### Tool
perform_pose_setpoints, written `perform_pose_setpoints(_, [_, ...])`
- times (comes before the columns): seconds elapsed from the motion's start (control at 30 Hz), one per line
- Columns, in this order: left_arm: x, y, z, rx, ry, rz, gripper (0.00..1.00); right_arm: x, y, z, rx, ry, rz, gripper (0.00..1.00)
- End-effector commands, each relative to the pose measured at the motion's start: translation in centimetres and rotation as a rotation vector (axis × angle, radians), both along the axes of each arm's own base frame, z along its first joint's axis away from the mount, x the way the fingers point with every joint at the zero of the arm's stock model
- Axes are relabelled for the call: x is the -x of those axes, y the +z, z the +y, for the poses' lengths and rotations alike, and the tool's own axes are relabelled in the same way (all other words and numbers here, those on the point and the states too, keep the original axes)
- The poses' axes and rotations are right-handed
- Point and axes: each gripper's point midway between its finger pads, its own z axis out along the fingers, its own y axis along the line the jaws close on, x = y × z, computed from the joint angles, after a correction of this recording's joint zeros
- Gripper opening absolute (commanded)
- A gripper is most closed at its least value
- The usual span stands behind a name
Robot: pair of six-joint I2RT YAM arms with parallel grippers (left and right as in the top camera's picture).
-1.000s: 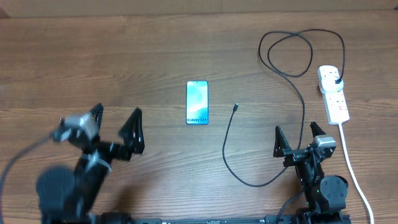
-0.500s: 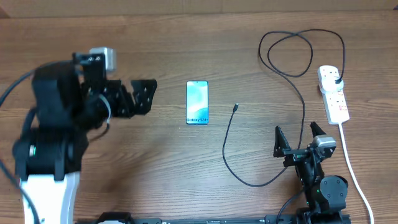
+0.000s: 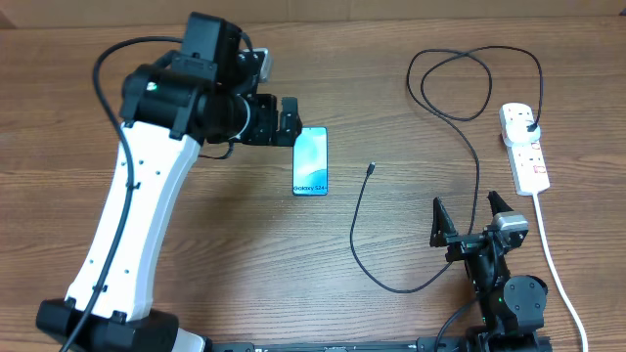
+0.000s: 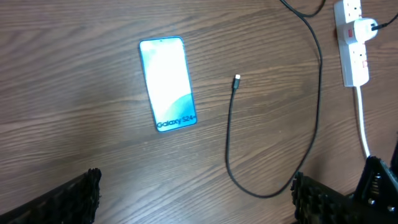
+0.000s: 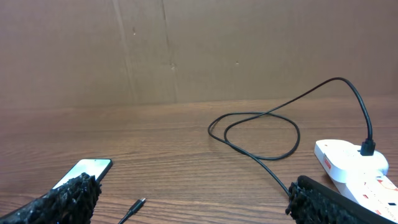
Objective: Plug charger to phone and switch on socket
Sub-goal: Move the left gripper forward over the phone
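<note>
The phone (image 3: 310,161) lies flat mid-table, its light blue screen up, and shows again in the left wrist view (image 4: 168,84). My left gripper (image 3: 290,122) hovers open just off the phone's upper left corner, holding nothing (image 4: 196,202). The charger (image 3: 364,244) is a thin black cable. Its connector tip (image 3: 371,170) (image 4: 237,79) lies loose to the right of the phone, and its black plug (image 3: 529,125) sits in the white socket (image 3: 525,149) at the right. My right gripper (image 3: 468,217) rests open near the front edge, empty (image 5: 193,202), between cable and socket.
The charger cable forms a loop (image 3: 460,83) at the back right and curves beneath my right gripper. The socket's thick white cord (image 3: 553,254) runs to the front edge at the right. A brown cardboard wall (image 5: 186,50) stands behind the table.
My left arm has swung from the front left up and to the right, ending beside the phone's upper left corner. The right arm, the phone and the cable have not moved.
</note>
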Motion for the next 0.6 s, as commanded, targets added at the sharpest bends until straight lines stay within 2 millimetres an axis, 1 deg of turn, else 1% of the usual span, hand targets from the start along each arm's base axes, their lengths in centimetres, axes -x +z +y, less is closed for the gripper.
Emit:
perform_pose_setpoints(0.0, [-0.6, 0.0, -0.6, 0.047, 0.124, 0.062, 1.0, 0.0, -0.2, 0.0, -0.006, 0.003, -0.001, 1.0])
perform_pose_setpoints(0.17, [-1.0, -1.2, -0.6, -0.016, 0.255, 0.082, 1.0, 0.0, -0.2, 0.0, -0.006, 0.003, -0.001, 1.0])
perform_pose_setpoints(0.4, [-1.7, -1.7, -1.9, -0.058, 0.236, 0.075, 1.0, 0.0, -0.2, 0.0, -0.006, 0.003, -0.001, 1.0])
perform_pose_setpoints(0.5, [-2.3, -2.1, -1.4, -0.121, 0.247, 0.101, 1.0, 0.0, -0.2, 0.0, -0.006, 0.003, -0.001, 1.0])
perform_pose_setpoints(0.57, [-2.7, -2.8, -1.0, -0.179, 0.252, 0.12, 1.0, 0.0, -0.2, 0.0, -0.006, 0.003, -0.001, 1.0])
